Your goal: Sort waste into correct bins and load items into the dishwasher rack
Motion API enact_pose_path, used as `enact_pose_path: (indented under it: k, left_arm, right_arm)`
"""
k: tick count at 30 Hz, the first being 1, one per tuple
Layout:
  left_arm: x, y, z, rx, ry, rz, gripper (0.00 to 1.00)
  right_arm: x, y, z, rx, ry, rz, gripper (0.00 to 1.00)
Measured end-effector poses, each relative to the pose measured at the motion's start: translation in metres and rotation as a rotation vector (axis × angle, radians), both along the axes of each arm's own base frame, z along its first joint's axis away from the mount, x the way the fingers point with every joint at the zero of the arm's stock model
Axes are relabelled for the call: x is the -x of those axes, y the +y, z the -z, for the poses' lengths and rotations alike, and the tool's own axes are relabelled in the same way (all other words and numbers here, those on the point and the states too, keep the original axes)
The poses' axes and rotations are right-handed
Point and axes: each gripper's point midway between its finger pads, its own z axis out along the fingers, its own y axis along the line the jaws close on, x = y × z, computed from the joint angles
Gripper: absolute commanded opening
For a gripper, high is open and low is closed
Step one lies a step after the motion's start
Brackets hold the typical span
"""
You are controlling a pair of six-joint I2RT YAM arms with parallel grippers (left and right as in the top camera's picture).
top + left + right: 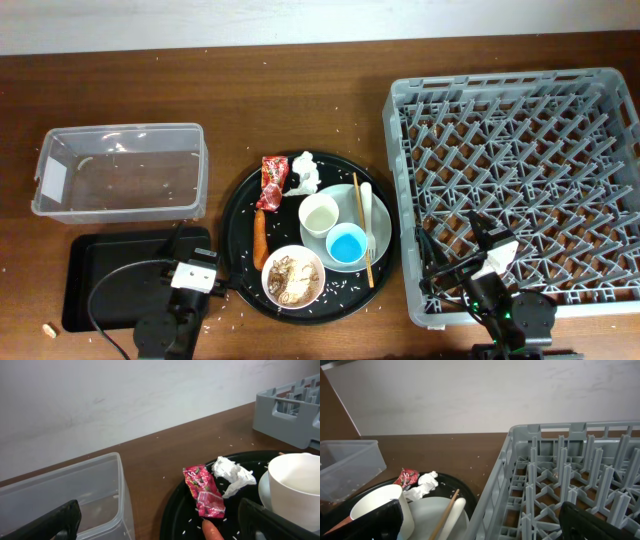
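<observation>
The red snack wrapper (204, 491) lies on the round black tray (175, 506), ahead and slightly right of the left gripper (159, 522), its long axis pointing almost away from the spread, empty jaws; the right gripper (480, 522), also spread and empty, is farther, over the dishwasher rack (500, 485)

Partly beyond left wrist view's edges: carrot stick (212, 531), white cup (295, 491).

Bare tabletop (300, 100) is lying open behind the round black tray (233, 196), while the dishwasher rack (520, 150) is crowding its right side and the clear tub (120, 170) its left.
</observation>
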Motion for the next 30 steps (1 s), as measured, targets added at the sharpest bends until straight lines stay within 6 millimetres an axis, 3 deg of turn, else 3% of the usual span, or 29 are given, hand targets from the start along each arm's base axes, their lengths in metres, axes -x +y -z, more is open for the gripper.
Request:
enact_pose_path:
  k: [17,24,30]
  left_arm:
    - [0.001,-0.003,0.000,0.003,0.000,0.016,0.99]
    - [0.027,-0.062,-0.007,0.129,0.023,0.391,0.99]
    - [0.040,-0.079,-0.012,0.161,0.025,0.513,0.99]
  right_arm:
    - [0.000,0.000,0.000,0.000,0.000,-0.001,0.99]
    - [0.013,0.027,-0.006,-0.123,0.031,-0.171,0.99]
    - [0.026,0.047,-0.006,-0.152,0.055,-0.309,0.99]
